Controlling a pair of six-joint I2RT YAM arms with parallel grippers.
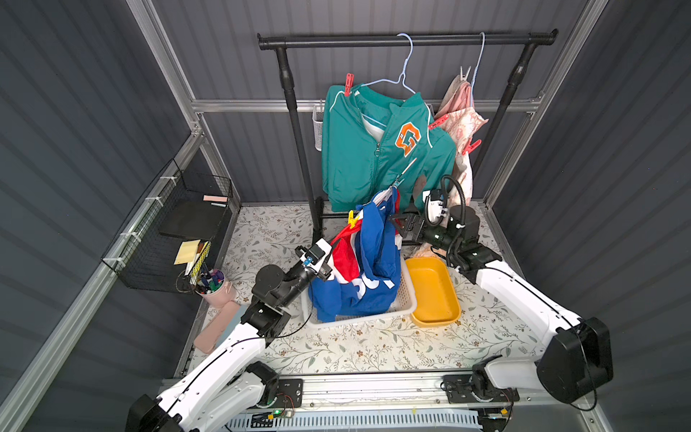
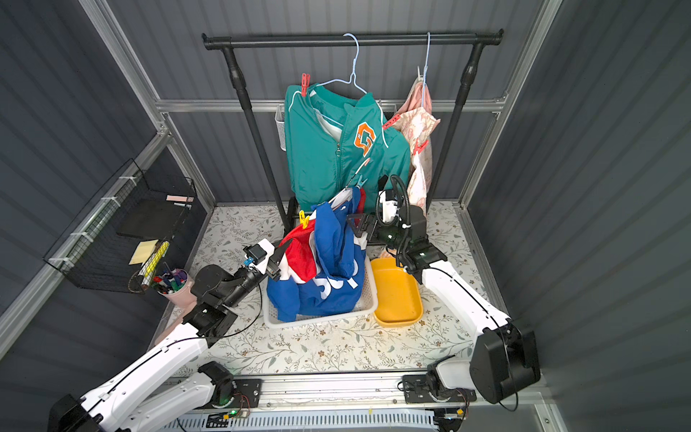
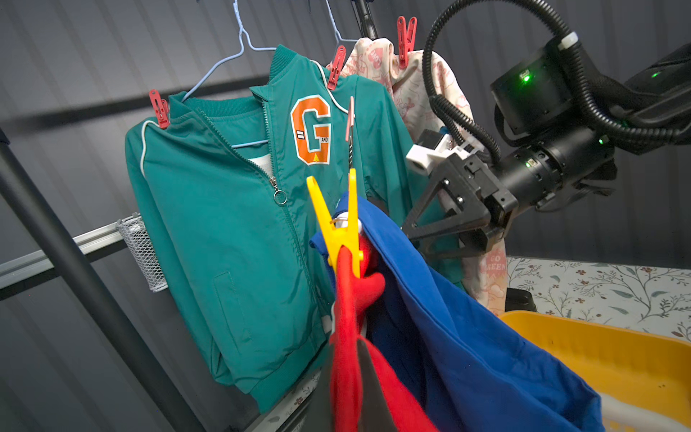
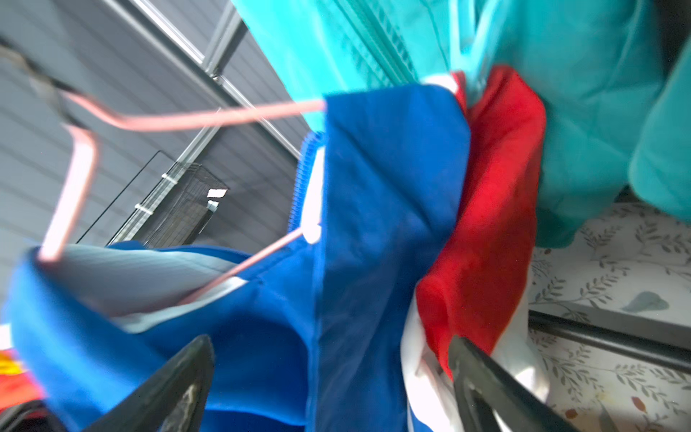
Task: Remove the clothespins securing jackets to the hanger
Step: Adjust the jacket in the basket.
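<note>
Holding red panel of blue jacket (image 3: 448, 318) clamped in left pincer (image 2: 280, 258), above basket (image 1: 408, 295). Poised with right pincer (image 1: 397, 223) spread wide, empty, beside jacket over basket's far edge. Noted yellow clothespin (image 3: 342, 232) biting jacket's top fold. Best: squeeze its splayed tails squarely, then lift off.

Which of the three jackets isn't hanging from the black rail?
The blue jacket: it slumps into the white basket, while the teal jacket and cream floral jacket hang from the rail.
</note>
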